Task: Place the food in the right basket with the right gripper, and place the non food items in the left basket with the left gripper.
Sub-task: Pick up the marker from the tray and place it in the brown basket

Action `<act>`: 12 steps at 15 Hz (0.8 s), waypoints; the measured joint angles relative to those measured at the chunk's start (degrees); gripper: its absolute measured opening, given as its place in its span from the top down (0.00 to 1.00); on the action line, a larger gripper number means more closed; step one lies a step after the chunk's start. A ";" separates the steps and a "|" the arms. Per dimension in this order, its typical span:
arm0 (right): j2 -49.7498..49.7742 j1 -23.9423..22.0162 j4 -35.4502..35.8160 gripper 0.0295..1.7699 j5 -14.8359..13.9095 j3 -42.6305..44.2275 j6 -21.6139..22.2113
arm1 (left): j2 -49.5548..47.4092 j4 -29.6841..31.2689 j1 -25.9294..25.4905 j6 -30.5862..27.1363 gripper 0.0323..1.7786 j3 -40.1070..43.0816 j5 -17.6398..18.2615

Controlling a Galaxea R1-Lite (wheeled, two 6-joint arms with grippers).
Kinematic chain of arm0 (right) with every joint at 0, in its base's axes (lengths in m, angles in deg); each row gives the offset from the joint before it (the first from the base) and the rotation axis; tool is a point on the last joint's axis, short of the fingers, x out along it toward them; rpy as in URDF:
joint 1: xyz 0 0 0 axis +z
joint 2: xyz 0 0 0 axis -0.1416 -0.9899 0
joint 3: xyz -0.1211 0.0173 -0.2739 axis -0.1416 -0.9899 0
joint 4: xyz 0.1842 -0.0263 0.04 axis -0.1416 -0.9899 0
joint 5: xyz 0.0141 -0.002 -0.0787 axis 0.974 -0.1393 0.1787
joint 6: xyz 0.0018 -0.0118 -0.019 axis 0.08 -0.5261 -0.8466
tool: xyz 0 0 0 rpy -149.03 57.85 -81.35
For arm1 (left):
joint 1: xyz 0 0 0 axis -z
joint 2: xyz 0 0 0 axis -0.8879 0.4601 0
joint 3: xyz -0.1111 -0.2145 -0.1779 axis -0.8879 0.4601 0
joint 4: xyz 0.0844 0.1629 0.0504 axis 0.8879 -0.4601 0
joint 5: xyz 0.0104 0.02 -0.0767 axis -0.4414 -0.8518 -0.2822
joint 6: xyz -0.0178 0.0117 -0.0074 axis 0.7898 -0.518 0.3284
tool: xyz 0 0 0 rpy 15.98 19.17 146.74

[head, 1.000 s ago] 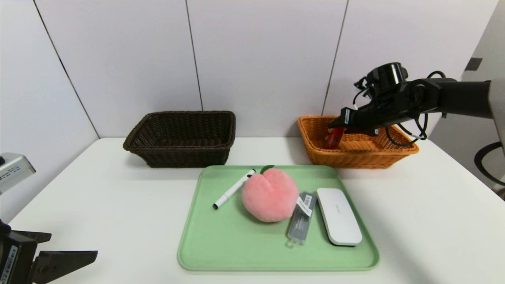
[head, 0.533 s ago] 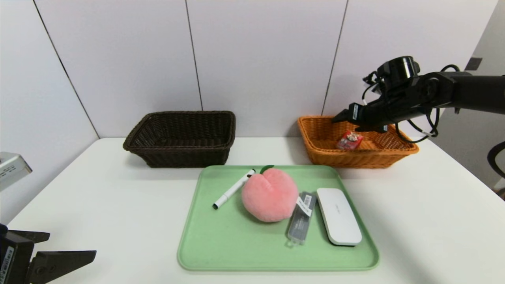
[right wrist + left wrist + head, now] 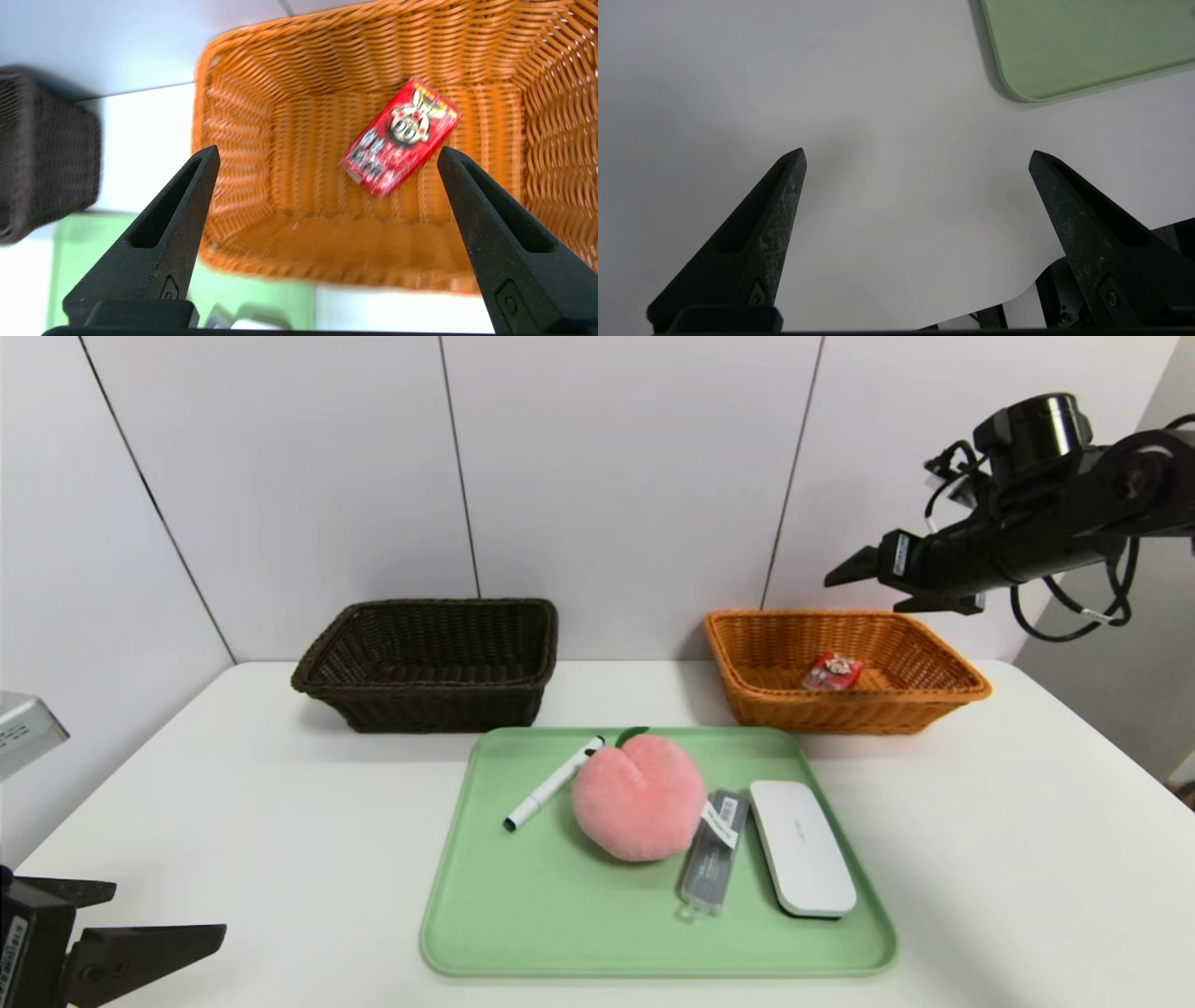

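Note:
The red drink carton (image 3: pixel 832 670) (image 3: pixel 401 136) lies flat inside the orange right basket (image 3: pixel 747 695) (image 3: pixel 243 140). My right gripper (image 3: pixel 864 581) (image 3: pixel 327 156) hangs open and empty well above that basket. On the green tray (image 3: pixel 523 915) rest the pink plush peach (image 3: pixel 638 796), a white marker (image 3: pixel 553 783), a grey transparent case (image 3: pixel 713 851) and a white oblong case (image 3: pixel 801 846). The dark brown left basket (image 3: pixel 429 663) holds nothing that I can see. At the table's near left corner my left gripper (image 3: pixel 121 919) (image 3: pixel 917 156) stands open over bare tabletop.
The white table (image 3: pixel 1008 859) ends at a white panelled wall behind the baskets. In the left wrist view a corner of the tray (image 3: pixel 1064 56) lies off to one side of the fingers, and the table's front edge (image 3: pixel 971 308) shows close by.
My right gripper opened and let go of the red carton, which dropped flat into the orange basket. The right arm then rose and drew back to the right. The left arm stayed put.

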 joint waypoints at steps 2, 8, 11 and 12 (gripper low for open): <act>3.94 0.37 -3.94 0.07 -0.11 0.00 -0.52 | 0.05 2.04 0.00 0.00 0.05 -0.01 0.10; 17.80 4.16 -17.47 0.05 -1.79 -0.55 -6.56 | 4.13 7.52 0.06 2.73 0.05 -1.55 0.10; 23.10 8.70 -21.64 0.05 -8.52 -4.17 -9.64 | 7.72 7.85 1.88 4.67 0.05 -5.33 0.10; 24.26 9.86 -21.70 0.04 -10.42 -5.71 -9.53 | 8.97 7.88 2.90 5.66 0.05 -6.79 0.07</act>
